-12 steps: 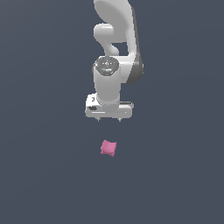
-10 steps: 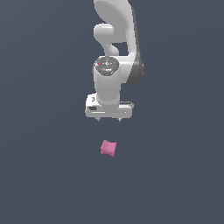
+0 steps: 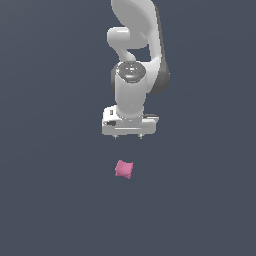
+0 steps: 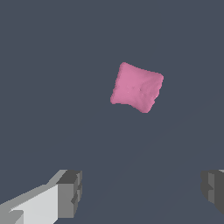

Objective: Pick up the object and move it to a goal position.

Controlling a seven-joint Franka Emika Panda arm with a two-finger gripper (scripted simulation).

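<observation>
The small pink, roughly square lump with pinched, pillow-like corners (image 3: 123, 169) lies flat on the plain dark slate-grey surface (image 3: 50, 200), turned so that its edges run at a slant to the frame. In the wrist view the same lump (image 4: 137, 87) shows a soft, faintly dimpled top face and slightly puffed corners. It sits alone, touching nothing but the surface under it.

The white gripper (image 3: 128, 137) hangs above the lump and apart from it, with clear grey surface showing between the two in the exterior view. Its fingertips point down. In the wrist view the two grey finger pads (image 4: 70, 192) stand far apart at opposite sides of the frame, so the claw is spread wide and holds nothing. The lump is much narrower than the gap between the pads and lies off from the line between them.

The white arm (image 3: 135, 45) rises from the gripper's mount toward the upper edge of the exterior view, with a dark band at its wrist joint.

The surface is uniform in colour, unmarked, and fills both views to every edge; no walls or room features can be made out.
</observation>
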